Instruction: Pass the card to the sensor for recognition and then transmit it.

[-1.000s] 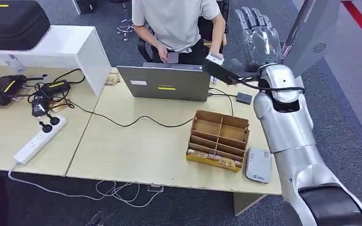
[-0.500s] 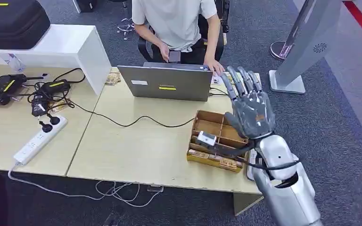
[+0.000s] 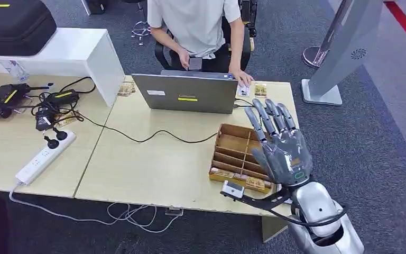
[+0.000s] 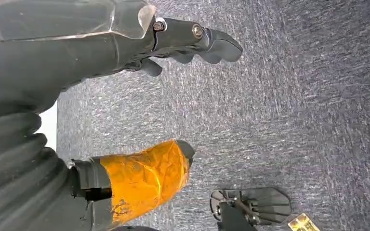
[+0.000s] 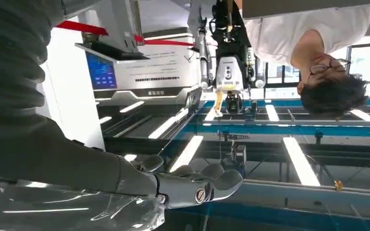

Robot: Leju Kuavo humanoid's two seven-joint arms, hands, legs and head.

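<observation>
Your right hand (image 3: 281, 151) is raised over the near right corner of the light wooden table (image 3: 153, 169), palm turned away from the head camera, fingers (image 3: 268, 117) straight up and spread with nothing between them. It sits in front of the compartmented wooden card box (image 3: 240, 153), covering part of the box's right side. Small cards lie in the box's front row (image 3: 238, 179), along its yellow edge; you cannot tell from here which one is the task's card. Two more small cards (image 3: 254, 90) lie at the far right corner of the table, just beside the hand of the seated person (image 3: 198, 26), who sits behind the open grey laptop (image 3: 187, 93). Your left hand (image 4: 125, 96) hangs over grey carpet (image 4: 294, 106) in the left wrist view, thumb wrapped in orange tape, fingers loosely curved and holding nothing. On the adjoining table to the left you have a white power strip (image 3: 45, 157) and a tangle of black cables and chargers (image 3: 53, 106).
</observation>
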